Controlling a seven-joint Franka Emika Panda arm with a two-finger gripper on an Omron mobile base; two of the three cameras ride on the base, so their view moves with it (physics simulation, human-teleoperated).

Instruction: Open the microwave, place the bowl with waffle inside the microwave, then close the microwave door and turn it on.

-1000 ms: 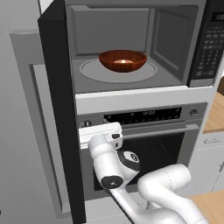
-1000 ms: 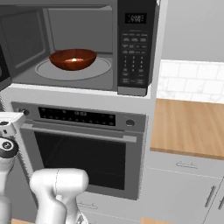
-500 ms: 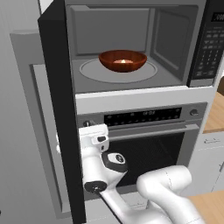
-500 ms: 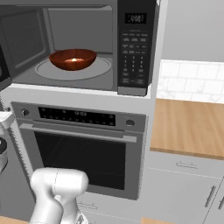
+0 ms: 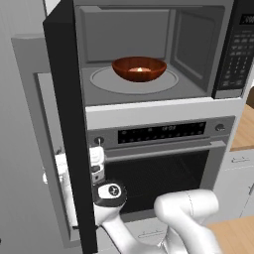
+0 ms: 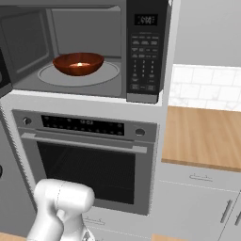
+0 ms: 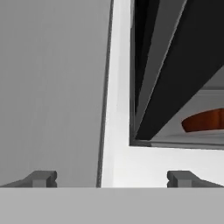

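Sitting upright on the turntable, rim up, one bowl, round and so without a long axis, inside the one microwave, left of the keypad. Holding one pale waffle piece, barely seen, at the bowl's middle. Swung wide open on the microwave's left, one door, tall and edge-on in the left base view, long axis vertical, reaching down past the oven front. Below the microwave, that one silver oven with one horizontal bar handle, long axis running left to right. Right of the microwave, a wooden counter over grey drawers.

Low beside the door's lower part, below the microwave, one gripper, fingers spread wide apart with nothing between them. Ahead of the fingertips in the hand view, a white frame strip, the dark door edge, and a sliver of the bowl inside the cavity.
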